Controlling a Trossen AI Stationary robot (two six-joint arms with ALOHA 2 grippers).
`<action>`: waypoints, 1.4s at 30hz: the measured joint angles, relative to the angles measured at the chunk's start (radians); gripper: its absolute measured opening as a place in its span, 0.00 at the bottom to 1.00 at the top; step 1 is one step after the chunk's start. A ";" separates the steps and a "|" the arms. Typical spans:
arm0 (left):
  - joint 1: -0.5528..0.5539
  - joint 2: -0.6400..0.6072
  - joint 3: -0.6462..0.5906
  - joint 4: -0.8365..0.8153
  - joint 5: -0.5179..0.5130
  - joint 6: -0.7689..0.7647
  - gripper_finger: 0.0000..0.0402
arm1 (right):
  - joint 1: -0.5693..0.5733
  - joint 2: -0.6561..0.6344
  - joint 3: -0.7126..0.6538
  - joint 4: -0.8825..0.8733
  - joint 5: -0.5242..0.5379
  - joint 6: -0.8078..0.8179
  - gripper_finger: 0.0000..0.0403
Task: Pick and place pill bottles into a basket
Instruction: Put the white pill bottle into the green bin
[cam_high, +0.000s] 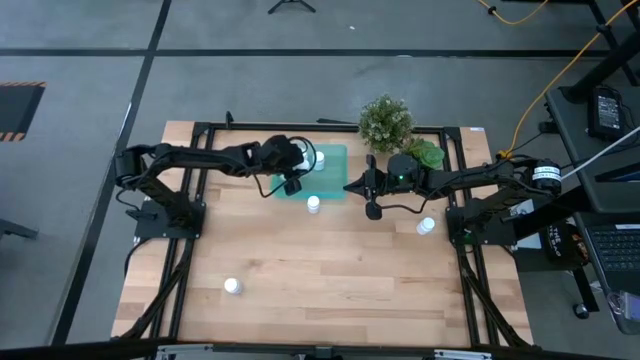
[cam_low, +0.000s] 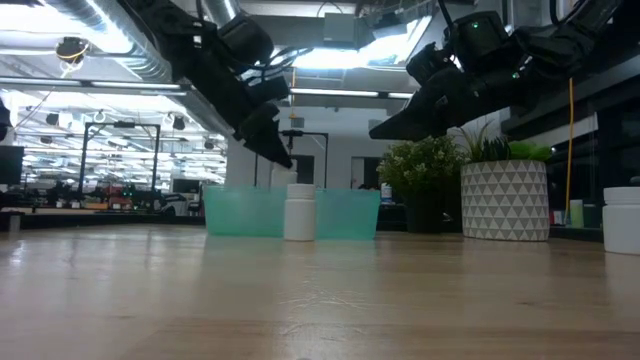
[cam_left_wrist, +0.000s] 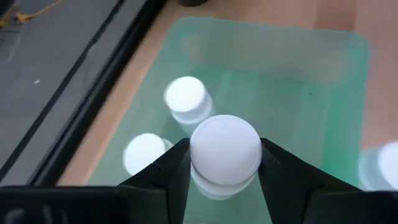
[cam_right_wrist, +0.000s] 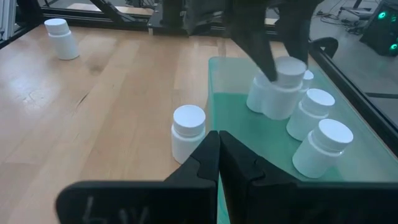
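The teal basket (cam_high: 325, 160) stands at the table's far middle, with several white pill bottles in it (cam_right_wrist: 318, 109). My left gripper (cam_high: 291, 172) is over the basket's left part, shut on one pill bottle (cam_left_wrist: 225, 152). My right gripper (cam_high: 349, 186) is shut and empty, level at the basket's right side (cam_right_wrist: 219, 146). One bottle (cam_high: 313, 204) stands upright on the table just in front of the basket (cam_right_wrist: 188, 130). Two more stand on the table at the near left (cam_high: 231, 286) and at the right (cam_high: 426, 226). My left gripper pinches the bottle's white cap (cam_left_wrist: 198, 163) between its two fingers, one on each side. The fingers come from above, pointing down. The bottle hangs below them in the air, held up above the basket's floor.
A patterned white pot with a green plant (cam_low: 504, 200) and a second bushy plant (cam_high: 385, 122) stand at the far right, behind my right arm. The black table frame (cam_high: 200, 128) runs round the edges. Bare wood (cam_high: 330, 270) lies across the near half.
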 joint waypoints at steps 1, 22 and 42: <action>0.000 0.005 0.000 0.010 -0.007 -0.007 0.38 | 0.000 0.000 0.000 0.000 0.000 0.000 0.03; 0.048 0.094 -0.061 0.161 -0.033 -0.054 0.38 | 0.000 0.000 0.000 -0.007 0.000 0.000 0.03; 0.053 0.092 -0.115 0.210 0.013 -0.094 0.38 | 0.000 0.000 0.000 -0.008 0.000 0.000 0.03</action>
